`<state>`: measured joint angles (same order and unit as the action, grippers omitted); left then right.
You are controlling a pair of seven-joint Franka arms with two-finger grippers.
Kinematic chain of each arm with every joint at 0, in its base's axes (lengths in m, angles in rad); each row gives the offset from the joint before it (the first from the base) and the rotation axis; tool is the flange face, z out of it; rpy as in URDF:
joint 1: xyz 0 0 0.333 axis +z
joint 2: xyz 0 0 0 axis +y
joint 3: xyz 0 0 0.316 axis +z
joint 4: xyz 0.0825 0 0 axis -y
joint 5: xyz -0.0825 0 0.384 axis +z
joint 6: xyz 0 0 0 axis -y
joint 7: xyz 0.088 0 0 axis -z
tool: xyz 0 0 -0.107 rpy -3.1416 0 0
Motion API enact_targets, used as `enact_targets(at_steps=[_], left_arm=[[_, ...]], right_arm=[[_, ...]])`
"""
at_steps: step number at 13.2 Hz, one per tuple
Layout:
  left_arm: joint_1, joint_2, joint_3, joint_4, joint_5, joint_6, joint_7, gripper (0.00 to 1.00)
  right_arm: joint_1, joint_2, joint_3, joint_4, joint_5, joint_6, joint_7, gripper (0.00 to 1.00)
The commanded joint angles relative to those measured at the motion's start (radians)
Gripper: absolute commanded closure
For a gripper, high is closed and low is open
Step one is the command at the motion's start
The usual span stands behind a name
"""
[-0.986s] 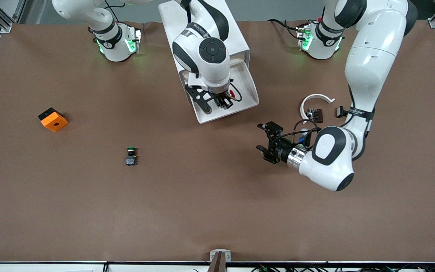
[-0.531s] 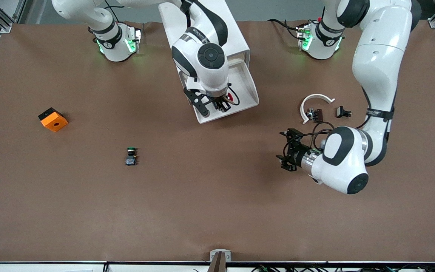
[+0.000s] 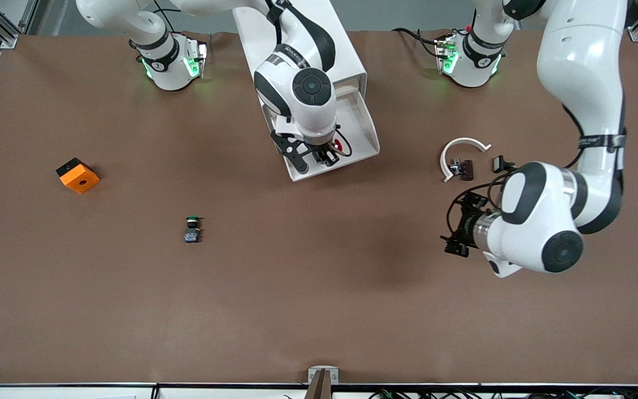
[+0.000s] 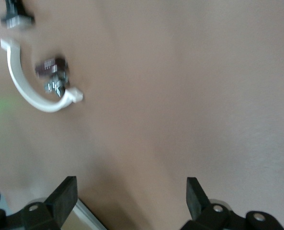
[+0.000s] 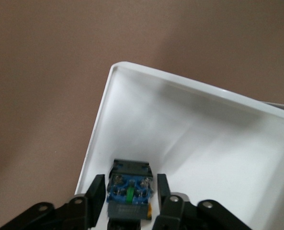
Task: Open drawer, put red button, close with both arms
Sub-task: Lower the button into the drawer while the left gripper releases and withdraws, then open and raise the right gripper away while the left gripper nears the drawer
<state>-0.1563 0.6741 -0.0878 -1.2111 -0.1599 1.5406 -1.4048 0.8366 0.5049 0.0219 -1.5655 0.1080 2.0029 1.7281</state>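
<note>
The white cabinet [image 3: 346, 50] stands between the two arm bases with one drawer [image 3: 371, 141] pulled open toward the front camera. The red button [image 3: 344, 146] lies in that drawer. The right wrist view shows its blue-grey base [image 5: 130, 189] on the drawer floor [image 5: 218, 143], with its cap hidden. My right gripper [image 3: 324, 157] is down in the drawer. Its fingers [image 5: 96, 190] stand on either side of the button with narrow gaps, so it is open [image 5: 130, 194]. My left gripper [image 3: 459, 230] is open and empty over bare table [image 4: 130, 201].
A like switch with a green cap [image 3: 191, 228] and an orange block [image 3: 77, 175] lie toward the right arm's end. A white curved clip [image 3: 461, 146] with small dark parts [image 3: 463, 167] lies beside the left arm; the clip also shows in the left wrist view [image 4: 24, 84].
My left arm has swung away from the drawer toward its own end of the table, the gripper staying open. My right gripper has stayed in the drawer, shifting only slightly.
</note>
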Motion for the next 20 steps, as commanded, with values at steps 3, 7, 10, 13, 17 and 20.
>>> enact_targets(at_steps=[3, 7, 10, 13, 17, 20], left_arm=[[0.001, -0.106, 0.033, -0.021, 0.065, 0.009, 0.298, 0.0], [-0.003, -0.142, 0.026, -0.027, 0.157, 0.009, 0.588, 0.0], [-0.022, -0.143, 0.014, -0.027, 0.157, 0.009, 0.645, 0.0], [-0.064, -0.143, 0.008, -0.027, 0.177, 0.029, 0.647, 0.0], [-0.069, -0.149, 0.008, -0.027, 0.224, 0.045, 0.809, 0.0], [-0.071, -0.177, 0.007, -0.031, 0.275, 0.076, 0.958, 0.0]], right_arm=[[-0.016, -0.04, 0.0, 0.015, 0.022, -0.018, 0.001, 0.0], [-0.033, -0.065, 0.0, 0.16, 0.022, -0.243, -0.011, 0.0], [-0.074, -0.126, 0.0, 0.216, 0.022, -0.374, -0.098, 0.0], [-0.145, -0.213, 0.0, 0.214, 0.022, -0.472, -0.337, 0.0], [-0.278, -0.325, -0.004, 0.199, 0.013, -0.587, -0.741, 0.0], [-0.387, -0.379, -0.005, 0.167, 0.007, -0.622, -1.054, 0.0]])
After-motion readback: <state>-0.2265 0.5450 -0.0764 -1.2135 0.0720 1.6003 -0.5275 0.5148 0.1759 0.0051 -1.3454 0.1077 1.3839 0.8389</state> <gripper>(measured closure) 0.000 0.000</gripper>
